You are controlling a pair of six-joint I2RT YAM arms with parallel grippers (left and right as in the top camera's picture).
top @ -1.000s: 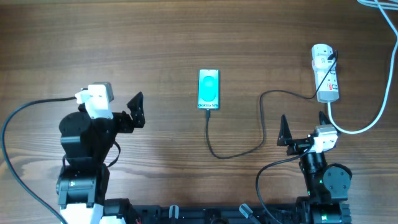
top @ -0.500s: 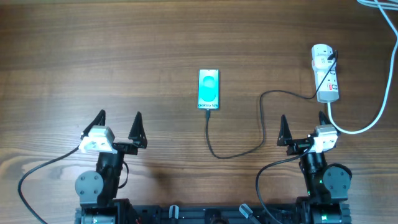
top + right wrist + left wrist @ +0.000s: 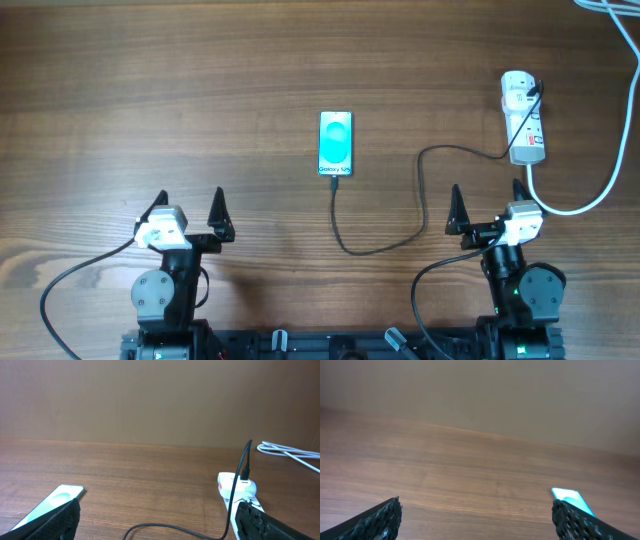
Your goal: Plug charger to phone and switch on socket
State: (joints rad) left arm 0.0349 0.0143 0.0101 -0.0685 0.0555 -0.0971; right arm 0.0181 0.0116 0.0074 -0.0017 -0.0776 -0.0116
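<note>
We identify the table by its mid-brown wood surface, patterned with darker grain streaks. The phone shows a bright turquoise screen with a darker round patch near its centre and dark lettering at one end. The charger is uniform black along its cable. The socket is white with small red marks, and its lead is also white. On the left gripper and the right gripper we note black fingers with a fine dotted texture, each set carrying a white housing. The wall is plain dull tan.
</note>
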